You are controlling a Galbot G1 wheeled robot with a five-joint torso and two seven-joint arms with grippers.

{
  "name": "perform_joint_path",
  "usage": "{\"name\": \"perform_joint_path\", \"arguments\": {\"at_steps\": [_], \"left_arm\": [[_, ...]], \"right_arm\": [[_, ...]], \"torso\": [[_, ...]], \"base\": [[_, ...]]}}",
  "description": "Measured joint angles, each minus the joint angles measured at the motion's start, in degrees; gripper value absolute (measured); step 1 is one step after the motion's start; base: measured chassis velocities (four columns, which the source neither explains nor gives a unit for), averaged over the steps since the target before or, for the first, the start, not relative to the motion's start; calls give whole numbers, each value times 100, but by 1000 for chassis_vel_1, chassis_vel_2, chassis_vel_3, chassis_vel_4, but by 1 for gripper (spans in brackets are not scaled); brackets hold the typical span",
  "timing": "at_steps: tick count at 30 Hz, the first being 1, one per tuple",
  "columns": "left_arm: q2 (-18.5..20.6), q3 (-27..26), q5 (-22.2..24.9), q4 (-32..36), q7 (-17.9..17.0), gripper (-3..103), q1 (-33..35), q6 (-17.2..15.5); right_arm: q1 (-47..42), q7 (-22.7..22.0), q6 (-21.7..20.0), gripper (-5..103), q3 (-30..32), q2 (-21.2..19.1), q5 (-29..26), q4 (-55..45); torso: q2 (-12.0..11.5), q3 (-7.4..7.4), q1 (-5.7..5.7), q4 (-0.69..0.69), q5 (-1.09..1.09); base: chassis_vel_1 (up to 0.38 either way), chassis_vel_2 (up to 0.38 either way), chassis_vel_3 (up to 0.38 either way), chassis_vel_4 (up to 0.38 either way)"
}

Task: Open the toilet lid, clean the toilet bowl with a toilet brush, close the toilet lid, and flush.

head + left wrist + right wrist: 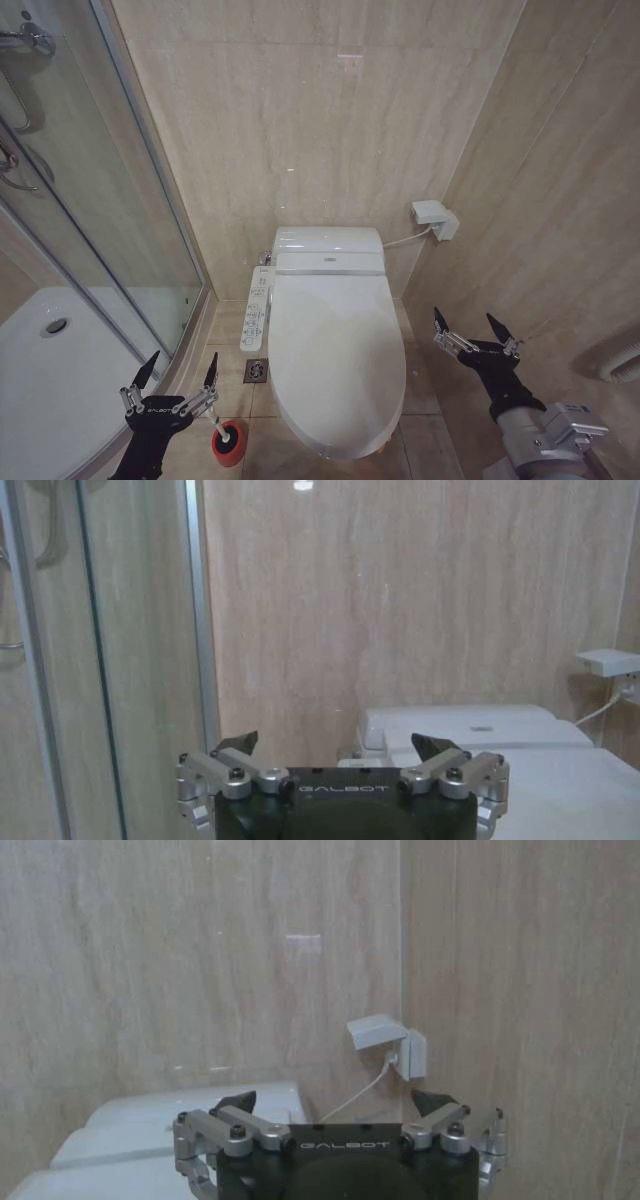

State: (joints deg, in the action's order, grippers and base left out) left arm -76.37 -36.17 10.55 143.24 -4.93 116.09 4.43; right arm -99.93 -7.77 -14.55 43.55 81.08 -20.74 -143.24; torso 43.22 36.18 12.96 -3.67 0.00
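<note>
The glossy white toilet lid (335, 360) lies shut over the toilet, so the toilet bowl is hidden under it. My left gripper (183, 362) hangs open and empty to the left of the toilet, just above a red holder cup (231, 444) on the floor. A short white piece of the toilet brush (221, 432) sticks out of that cup. To the right of the toilet, my right gripper (465, 322) is also open and empty. In the left wrist view the left gripper (335, 744) points at the wall with the lid (560, 780) beside it. The right gripper (332, 1101) faces the wall corner.
A side button panel (256, 315) runs along the toilet's left edge, with a floor drain (256, 371) below it. A glass shower door (120, 200) and white shower tray (60, 370) stand at the left. A wall socket box (435, 218) with a cable sits at the back right.
</note>
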Motion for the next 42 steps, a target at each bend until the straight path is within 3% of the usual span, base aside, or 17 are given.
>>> {"name": "perform_joint_path", "arguments": {"at_steps": [37, 42], "left_arm": [[0, -1, 1, 0, 0, 100, -3, -4], [-8, -267, 165, -51, 101, 100, -370, -480]], "right_arm": [[0, 0, 0, 100, 0, 0, 0, 0], [0, 0, 0, 100, 0, 0, 0, 1]], "torso": [[0, 0, 0, 0, 0], [0, 0, 0, 0, -1]], "base": [[0, 0, 0, 0], [0, 0, 0, 0]]}}
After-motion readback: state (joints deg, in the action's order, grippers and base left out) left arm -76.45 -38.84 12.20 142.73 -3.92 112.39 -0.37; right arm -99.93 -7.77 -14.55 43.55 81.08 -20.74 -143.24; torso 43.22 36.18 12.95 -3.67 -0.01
